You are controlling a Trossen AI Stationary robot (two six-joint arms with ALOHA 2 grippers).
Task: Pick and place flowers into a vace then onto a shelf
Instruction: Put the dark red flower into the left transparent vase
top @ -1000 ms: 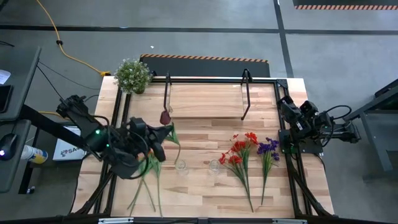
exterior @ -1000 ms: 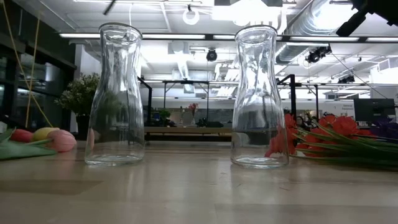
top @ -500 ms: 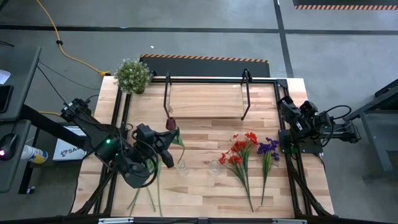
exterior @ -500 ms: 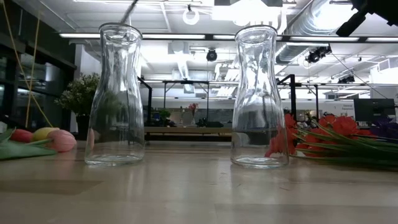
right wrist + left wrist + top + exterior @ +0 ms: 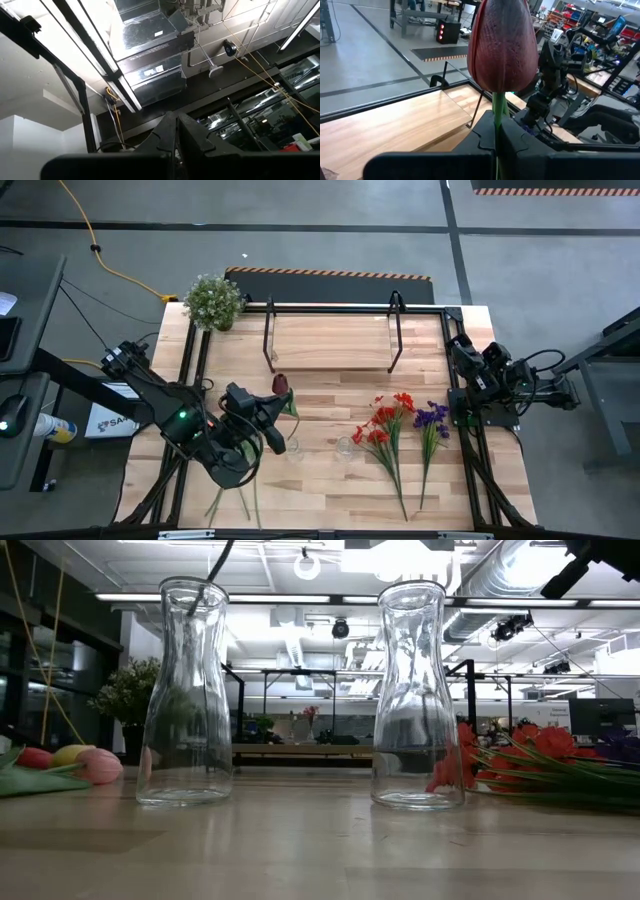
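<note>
My left gripper (image 5: 270,406) is shut on a maroon tulip (image 5: 281,384), whose bloom (image 5: 502,45) fills the left wrist view. The tulip's stem (image 5: 208,585) slants down into the mouth of the left glass vase (image 5: 187,690), which stands upright on the table beside a second glass vase (image 5: 417,695). Other tulips (image 5: 75,762) lie at the near left. Red sprays (image 5: 385,425) and purple sprays (image 5: 432,418) lie at the right. The shelf (image 5: 330,340) stands at the back. My right gripper (image 5: 175,134) is shut with nothing in it, parked at the right edge and pointing up. My left gripper pinches the tulip's green stem (image 5: 498,117) between its two fingers, a short way below the bloom. The fingers come about level from the table's left and lie across the stem. The tulip is lifted clear, bloom up, and its lower stem end (image 5: 198,606) hangs in the left vase's mouth.
A bushy potted plant (image 5: 213,300) stands at the far left corner. The shelf's black upright loops (image 5: 396,330) rise at its two ends. Bare planks lie between the vases (image 5: 344,446) and the near edge.
My left gripper has gone down and toward the table's right, carrying the tulip. The stem's lower end, which hung above the left vase, has come down into its mouth. The bloom has moved nearer to the vases.
</note>
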